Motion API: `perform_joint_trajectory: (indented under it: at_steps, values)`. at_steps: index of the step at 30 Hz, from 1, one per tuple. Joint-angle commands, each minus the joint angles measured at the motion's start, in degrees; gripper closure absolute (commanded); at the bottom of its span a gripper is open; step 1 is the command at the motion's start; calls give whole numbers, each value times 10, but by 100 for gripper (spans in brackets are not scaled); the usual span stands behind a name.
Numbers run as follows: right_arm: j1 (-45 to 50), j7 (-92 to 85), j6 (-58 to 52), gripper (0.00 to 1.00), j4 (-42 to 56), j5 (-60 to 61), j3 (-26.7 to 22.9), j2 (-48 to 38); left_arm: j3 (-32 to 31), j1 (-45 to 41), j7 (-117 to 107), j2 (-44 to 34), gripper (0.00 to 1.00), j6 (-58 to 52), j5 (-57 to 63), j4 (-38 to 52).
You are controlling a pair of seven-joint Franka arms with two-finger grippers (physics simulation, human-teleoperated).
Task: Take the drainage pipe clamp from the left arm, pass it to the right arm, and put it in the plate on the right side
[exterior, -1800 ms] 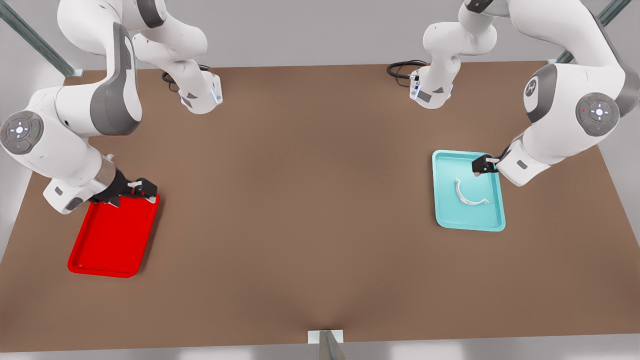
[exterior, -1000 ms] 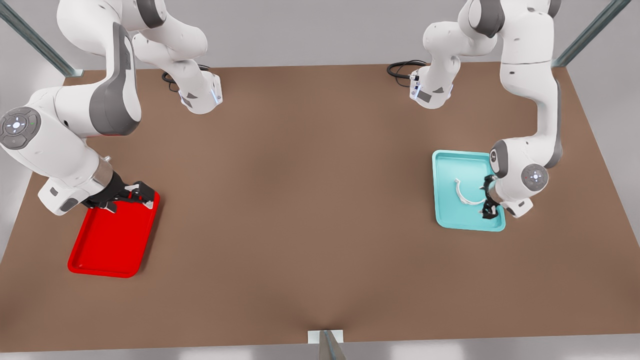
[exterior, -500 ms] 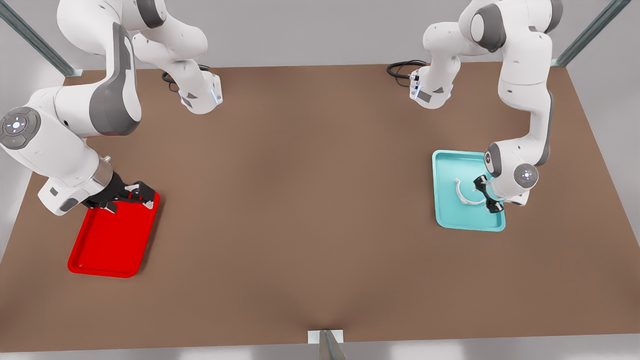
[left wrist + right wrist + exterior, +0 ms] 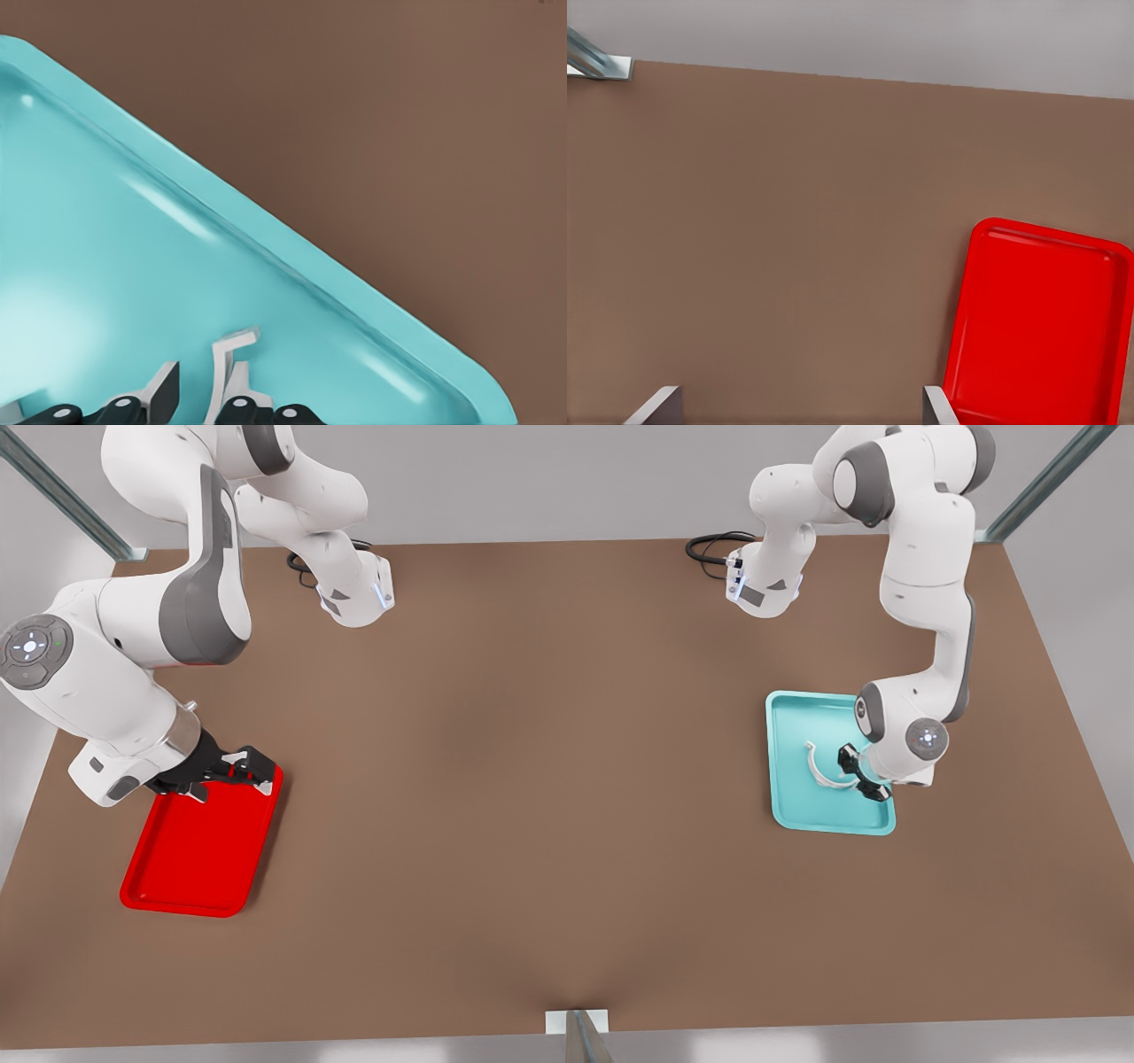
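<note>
The drainage pipe clamp (image 4: pixel 819 771), a thin white arc, lies in a teal tray (image 4: pixel 797 808) on the front view's right. My left gripper (image 4: pixel 861 773) is low over that tray, open, with its fingers on either side of one end of the clamp (image 4: pixel 226 350); the left wrist view shows small gaps between the tab and the fingers (image 4: pixel 164 390). The red plate (image 4: pixel 195 850) sits on the front view's left. My right gripper (image 4: pixel 257 772) waits open over the plate's far corner, and nothing is between its fingers (image 4: pixel 935 403).
Both trays rest on a brown table (image 4: pixel 532 779). The arm bases (image 4: pixel 354 598) and a black cable (image 4: pixel 709 545) stand at the far edge. A metal post (image 4: pixel 580 1032) sticks up at the near edge. In the right wrist view the red plate (image 4: pixel 1045 328) is beside the gripper.
My left arm swung from the teal tray's far edge down to the clamp's end and closed in around it. The right arm shifted only slightly; the clamp lies where it was.
</note>
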Motion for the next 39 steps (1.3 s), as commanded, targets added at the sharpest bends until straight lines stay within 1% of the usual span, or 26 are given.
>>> perform_joint_trajectory:
  at_steps: [1,2,3,4,9,10,12,14,15,16,18,20,21,22,24,25,26,27,28,30,33,34,36,39]
  values:
    - [0,0,0,0,0,0,0,-1,0,0,-69,3,59,6,0,1]
    - [0,0,0,0,0,0,-1,-1,0,-1,-68,3,65,5,0,1]
    - [0,0,0,0,0,0,0,-1,1,-1,-47,4,74,5,-1,1]
    - [0,1,0,0,0,0,-1,-1,0,-1,-43,4,79,5,-1,1]
    - [0,4,0,0,0,0,0,-1,1,-2,-12,-2,79,-1,-1,3]
    - [0,4,0,0,0,0,0,-1,7,-3,13,-10,79,-26,-2,15]
    - [0,4,0,0,0,0,0,-1,7,-6,54,-23,79,-113,-5,69]
    - [0,3,1,0,0,0,0,-1,-26,-8,60,-23,79,-241,-26,156]
    - [0,3,1,0,0,0,0,-1,-47,-8,60,-23,79,-286,-47,184]
    - [0,3,1,0,0,0,0,-1,-74,-9,58,-21,79,-324,-78,223]
    - [0,2,1,0,0,0,0,-1,-87,-41,52,-20,79,-353,-158,268]
    - [0,1,1,0,0,0,0,-1,-87,-123,-25,-13,79,-346,-264,292]
    - [0,1,2,0,0,0,0,-1,-87,-162,-84,5,79,-336,-289,324]
    - [0,1,2,0,0,0,0,-1,-87,-198,-119,12,79,-318,-302,339]
    - [1,5,2,0,-1,1,0,-1,-87,-292,-150,68,79,-292,-300,427]
    - [1,5,3,0,-2,2,0,-1,-87,-315,-143,84,79,-263,-299,445]
    - [2,6,4,0,-4,6,7,6,-87,-335,-140,113,79,-259,-298,484]
    - [8,7,15,0,-4,6,24,12,-87,-366,-129,128,79,-231,-297,502]
    - [25,34,19,0,-3,6,24,19,-87,-388,-115,131,79,-203,-295,503]
    - [73,91,26,0,-4,6,24,29,-87,-415,-79,140,79,-169,-287,508]
    - [125,164,42,0,-30,5,29,37,-87,-424,-34,152,79,-167,-287,520]
    - [125,215,42,0,-44,5,50,34,-87,-424,-32,157,79,-166,-287,525]
    - [125,246,45,0,-75,6,75,31,-88,-423,-40,157,79,-166,-290,529]
    - [119,282,132,0,-152,8,107,26,-87,-419,-121,157,79,-136,-318,536]
